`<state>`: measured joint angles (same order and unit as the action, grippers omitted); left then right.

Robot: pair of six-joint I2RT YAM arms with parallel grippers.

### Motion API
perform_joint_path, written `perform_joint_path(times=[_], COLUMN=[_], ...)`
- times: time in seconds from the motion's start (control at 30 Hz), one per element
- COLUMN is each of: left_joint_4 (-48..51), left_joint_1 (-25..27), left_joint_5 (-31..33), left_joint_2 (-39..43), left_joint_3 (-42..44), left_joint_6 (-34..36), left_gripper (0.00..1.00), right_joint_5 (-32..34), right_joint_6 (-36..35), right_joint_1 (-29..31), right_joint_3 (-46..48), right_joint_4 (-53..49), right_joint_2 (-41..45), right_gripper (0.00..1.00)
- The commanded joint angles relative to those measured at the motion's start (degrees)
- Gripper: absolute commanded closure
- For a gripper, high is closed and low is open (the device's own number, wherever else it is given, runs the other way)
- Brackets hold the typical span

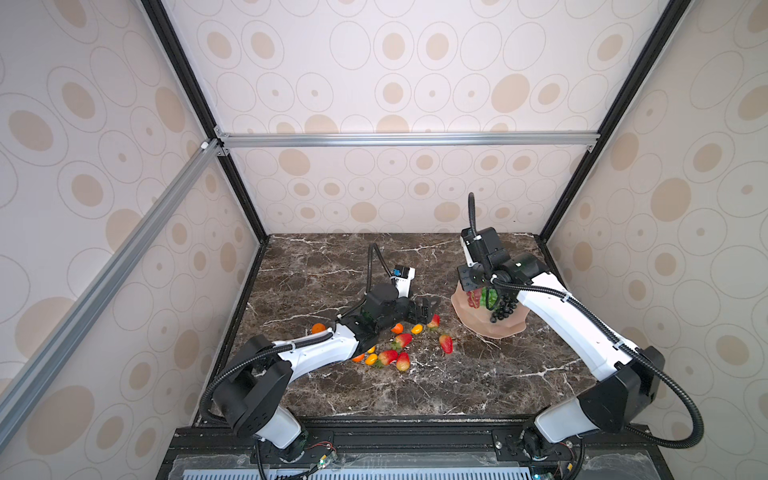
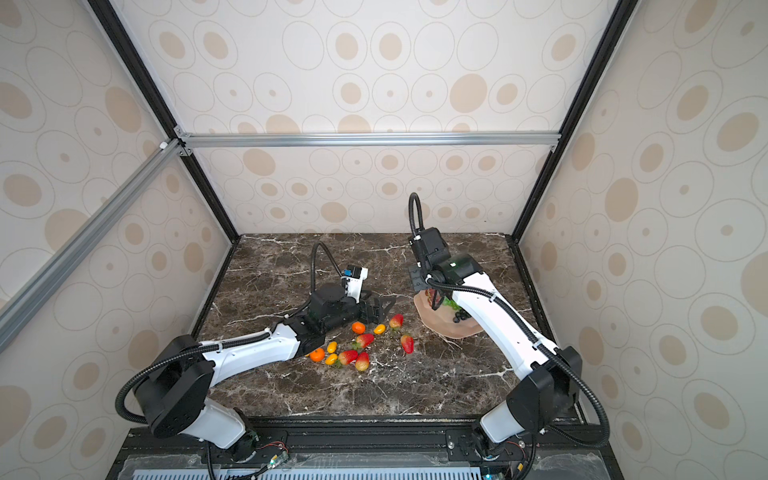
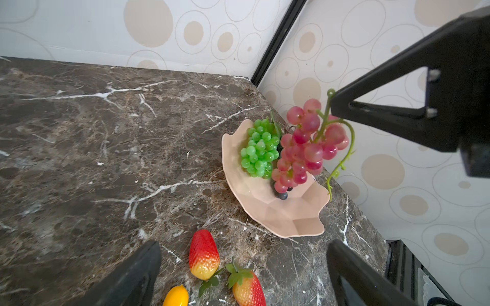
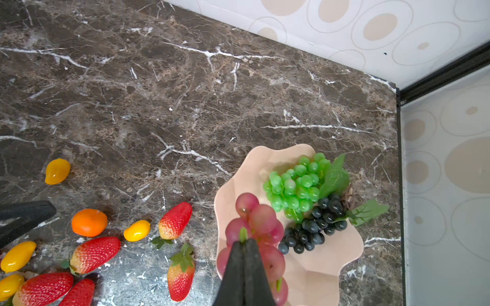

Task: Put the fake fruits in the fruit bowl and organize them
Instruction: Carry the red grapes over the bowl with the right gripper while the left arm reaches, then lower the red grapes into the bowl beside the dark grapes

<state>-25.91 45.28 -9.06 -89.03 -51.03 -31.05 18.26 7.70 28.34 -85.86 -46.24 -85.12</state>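
Observation:
The pale pink fruit bowl (image 1: 498, 330) (image 2: 451, 330) (image 4: 318, 270) sits at the right rear of the marble table. A green grape bunch (image 4: 294, 185) (image 3: 258, 151) and a dark bunch (image 4: 315, 227) lie in it. My right gripper (image 4: 243, 241) is shut on the stem of a red grape bunch (image 3: 305, 143) (image 4: 262, 220), which hangs just over the bowl's left side. My left gripper (image 3: 244, 243) (image 1: 428, 311) is open and low over the table, holding nothing. Strawberries (image 3: 203, 254) (image 1: 446, 343), oranges (image 1: 397, 328) and yellow oval fruits (image 1: 417, 329) lie loose mid-table.
The bowl is close to the right wall and the black corner post (image 4: 445, 71). My left forearm (image 1: 316, 353) lies over part of the loose fruit, with one orange (image 1: 318, 328) behind it. A black frame rail (image 1: 374, 432) runs along the table's front edge.

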Motion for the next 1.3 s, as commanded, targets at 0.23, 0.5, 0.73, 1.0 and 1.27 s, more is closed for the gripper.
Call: perform_joint_path(times=[0.23,0.5,0.73,1.0,1.27], left_joint_4=[-1.3,-1.2,-0.6,-0.3,0.7], left_joint_1=[4.7,5.9,6.0,6.0,6.0], left_joint_5=[-0.3,-0.7,-0.4,-0.9,-1.0], left_joint_2=[-5.6,-7.3,-7.4,-8.1,-8.3], left_joint_3=[-7.0,-8.0,-8.0,-8.5,-9.0], left_joint_6=[1.4,1.5,2.0,1.9,2.2], left_gripper=[0.02,0.02,0.02,0.02,0.02], right_joint_5=[3.1,3.2,3.3,6.0,10.1], right_joint_6=[2.6,4.4,5.5,6.8,7.3], right_joint_1=[-4.3,-6.5,-7.7,-9.0,-10.4], right_joint_3=[4.7,8.5,11.6,13.1,15.4], right_joint_4=[-0.2,0.2,0.2,-2.4,-2.4], right_joint_2=[4.5,5.4,6.1,6.1,4.7], right_gripper=[1.00,1.00,1.00,1.00,1.00])
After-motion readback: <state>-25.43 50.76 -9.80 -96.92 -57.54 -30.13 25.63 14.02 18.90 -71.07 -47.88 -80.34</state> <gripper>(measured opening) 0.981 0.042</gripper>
